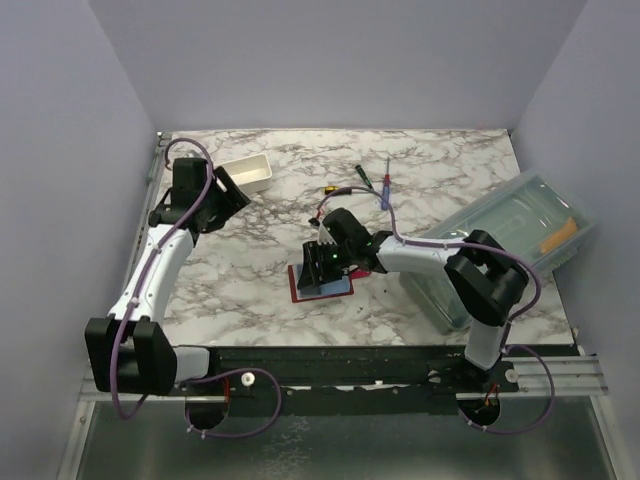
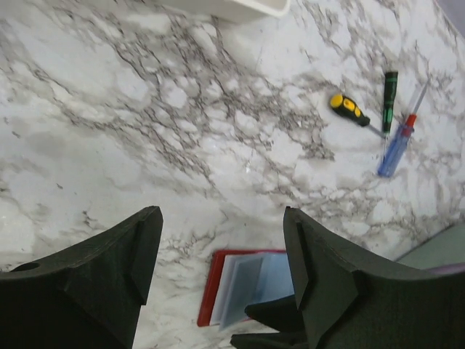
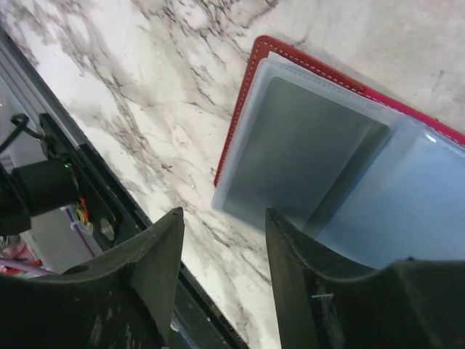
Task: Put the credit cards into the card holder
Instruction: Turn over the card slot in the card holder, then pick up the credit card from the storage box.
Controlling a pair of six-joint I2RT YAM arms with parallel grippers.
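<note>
Hovering over the open card holder (image 1: 303, 288) on a white marble table (image 1: 240, 270) veined in grey, with plain lavender walls (image 1: 330, 60) on three sides.
My right gripper (image 1: 322, 262) hangs directly above the card holder, fingers parted with nothing between them; my left gripper (image 1: 238, 192) sits well off to the holder's far left beside the white tray (image 1: 250, 172), spread wide and empty. The holder lies flat, its red cover edging clear sleeves, and what looks like a blue card (image 1: 338, 288) shows through one sleeve, though the plastic blurs it. Screwdrivers (image 1: 385, 185) lie beyond the holder, and a clear plastic box (image 1: 510, 215) lies to its right. From above, the right gripper hides much of the holder; from the left wrist, a finger and the frame edge cut it off. An orange thing (image 1: 557, 237) in the box is too small to name.
</note>
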